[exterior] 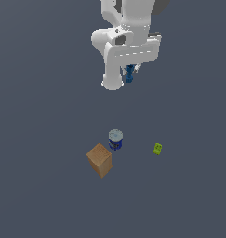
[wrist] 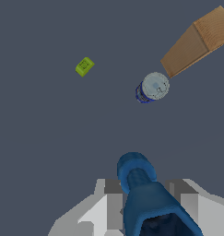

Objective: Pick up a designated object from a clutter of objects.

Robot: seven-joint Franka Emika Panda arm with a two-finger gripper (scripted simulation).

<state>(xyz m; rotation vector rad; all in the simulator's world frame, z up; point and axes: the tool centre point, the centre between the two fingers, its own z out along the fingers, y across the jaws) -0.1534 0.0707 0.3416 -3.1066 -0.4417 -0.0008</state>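
Note:
The designated object [wrist: 143,193] is a slim dark blue bottle-like piece held between my fingers, well above the floor. In the exterior view it [exterior: 129,74] shows just below the white arm, only its upper end hidden by it. My gripper [wrist: 145,203] is shut on it, with a grey finger on each side. Below lie the rest of the clutter of objects: a tan box [exterior: 100,159], a blue can with a pale lid [exterior: 115,139] touching or nearly touching the box's far corner, and a small yellow-green block [exterior: 157,148] apart on the exterior view's right.
The tan box [wrist: 196,41], the blue can [wrist: 151,87] and the yellow-green block [wrist: 85,66] also appear in the wrist view, far beneath the gripper. Around them is a plain dark grey floor [exterior: 40,186].

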